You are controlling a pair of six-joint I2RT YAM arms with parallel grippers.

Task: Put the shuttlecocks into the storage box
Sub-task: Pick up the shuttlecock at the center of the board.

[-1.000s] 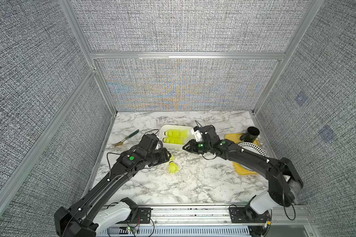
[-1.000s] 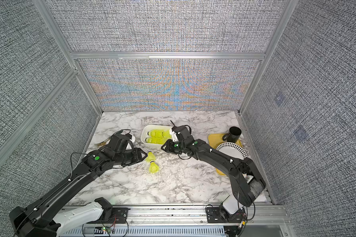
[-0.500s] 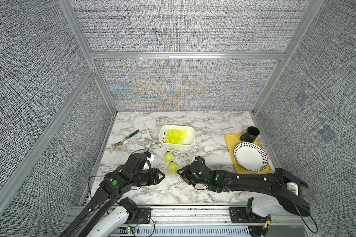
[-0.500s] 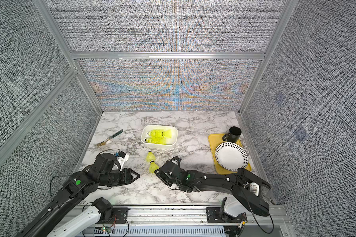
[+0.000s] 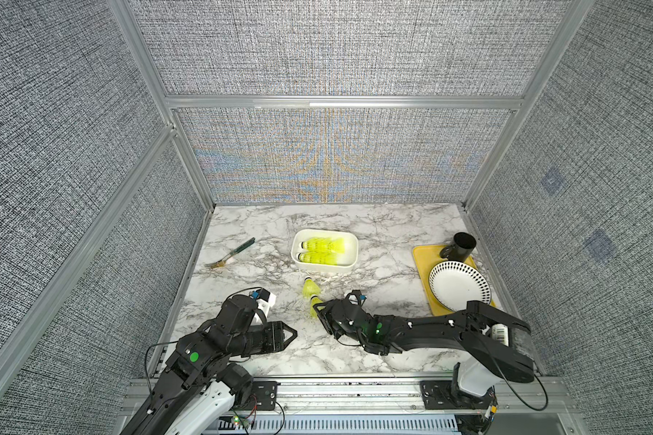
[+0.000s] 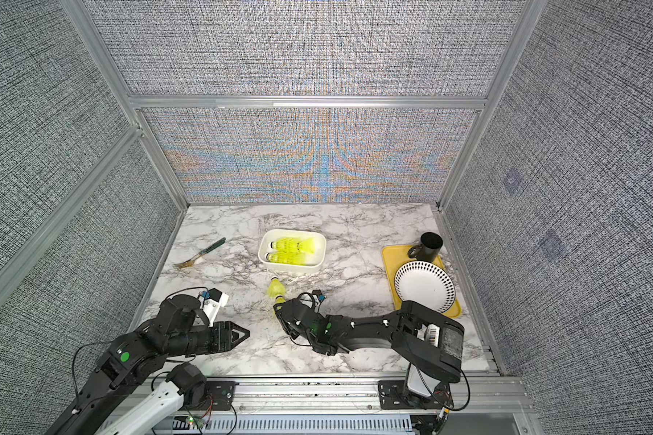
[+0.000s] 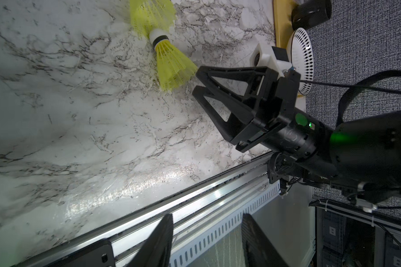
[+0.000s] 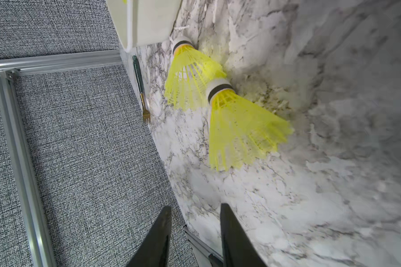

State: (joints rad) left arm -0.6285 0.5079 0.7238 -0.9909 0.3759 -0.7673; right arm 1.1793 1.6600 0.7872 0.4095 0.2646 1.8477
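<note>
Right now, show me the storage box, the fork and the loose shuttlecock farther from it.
storage box (image 5: 325, 268): in a top view, front wall.
fork (image 5: 245, 244): in a top view, green handle.
farther loose shuttlecock (image 8: 241, 131): right wrist view, yellow skirt.

Two shuttlecocks lie loose on the worktop (image 5: 385, 233): one shuttlecock (image 5: 310, 290) and a second shuttlecock (image 5: 312, 311). The single storage box (image 5: 325, 269) holds two rows of shuttlecocks (image 5: 323, 245); the number nested in each row cannot be told. There is one fork (image 5: 230, 254), one yellow tray (image 5: 423, 256), one black mug (image 5: 460, 245) and one plate (image 5: 460, 286).
</note>
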